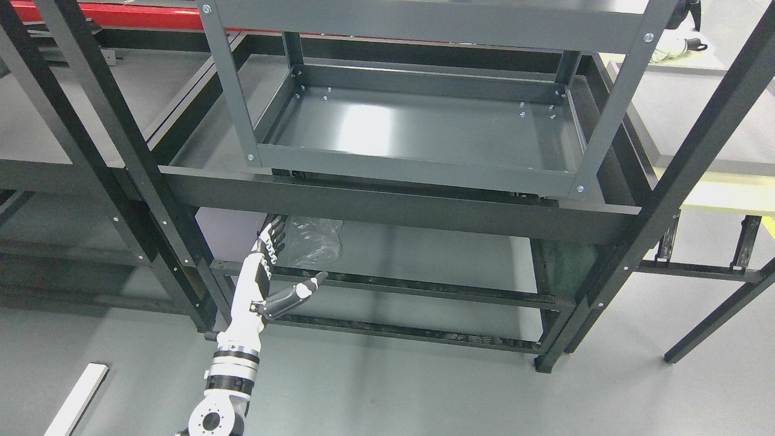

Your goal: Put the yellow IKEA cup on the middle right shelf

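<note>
Reaching with spread fingers, left hand [266,275] nears clear bag [312,239] on shelf [424,254].

The shelf tray [418,130] is dark grey metal with a pale glare across its floor and small silver bolts at the corners. The rack frame [387,209] around it is black. The left hand [257,284] is white with black fingers [272,239] and black bands at the wrist. A clear, crinkled plastic bag [312,239] lies on the lower shelf. The floor [424,387] is light grey, a white strip [75,399] on it, and a red beam [109,13] runs at top left.
</note>
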